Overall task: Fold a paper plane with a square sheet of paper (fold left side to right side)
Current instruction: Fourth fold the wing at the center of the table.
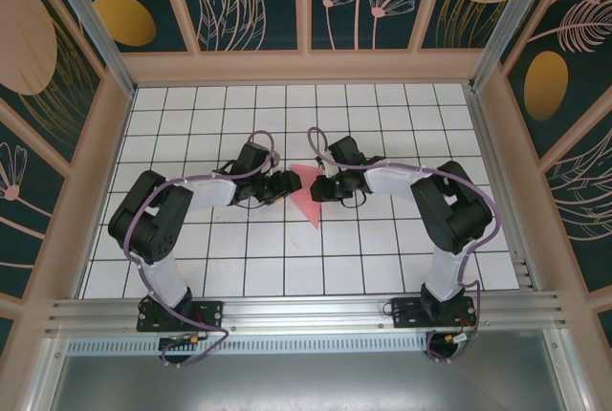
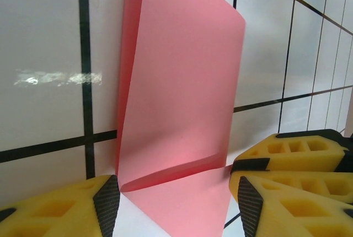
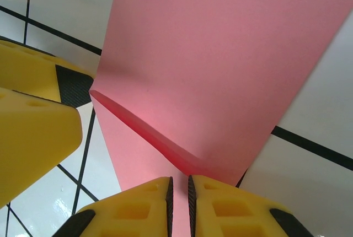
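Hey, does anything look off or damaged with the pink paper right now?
Nothing is torn or spilled. The pink paper isn't lying flat: one flap stands up off the table, with the right claw slightly open at its edge. It looks like a fold in progress, not a fault.

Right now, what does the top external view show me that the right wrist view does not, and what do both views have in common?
Top external: the left arm and the right arm from base to wrist, and the pointed end of the pink paper on the grid table between the left gripper and the right gripper.
Right wrist: a raised fold running slantwise across the paper, and the right gripper's pads slightly apart at the paper's near edge.
Both: the pink paper, the grid table, and both grippers close beside the paper.
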Available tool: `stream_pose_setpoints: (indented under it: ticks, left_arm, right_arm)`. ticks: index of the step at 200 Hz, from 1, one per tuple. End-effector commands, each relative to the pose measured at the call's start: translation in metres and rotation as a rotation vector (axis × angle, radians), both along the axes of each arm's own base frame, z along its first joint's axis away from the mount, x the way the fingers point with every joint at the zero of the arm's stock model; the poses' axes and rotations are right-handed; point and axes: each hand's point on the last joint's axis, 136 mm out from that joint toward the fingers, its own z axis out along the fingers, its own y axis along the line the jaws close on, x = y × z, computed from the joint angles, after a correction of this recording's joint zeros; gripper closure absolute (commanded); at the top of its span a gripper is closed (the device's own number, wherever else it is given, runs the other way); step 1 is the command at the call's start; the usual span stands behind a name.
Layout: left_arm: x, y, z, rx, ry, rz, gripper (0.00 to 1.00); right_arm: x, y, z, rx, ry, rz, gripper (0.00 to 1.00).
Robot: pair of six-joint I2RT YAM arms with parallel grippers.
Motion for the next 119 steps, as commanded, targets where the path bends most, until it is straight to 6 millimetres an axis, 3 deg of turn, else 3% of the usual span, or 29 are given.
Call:
stream_pose_setpoints:
  ticks: [1, 119]
  left_arm:
    - [0.003, -0.006, 0.001, -0.007, 0.007, -0.002, 0.41]
    - [0.004, -0.015, 0.015, -0.023, -0.015, -0.012, 0.66]
  right_arm:
    - [-0.004, -0.010, -0.013, -0.039, 0.021, 0.001, 0.82]
    - [-0.002, -0.014, -0.009, -0.051, -0.008, -0.010, 0.80]
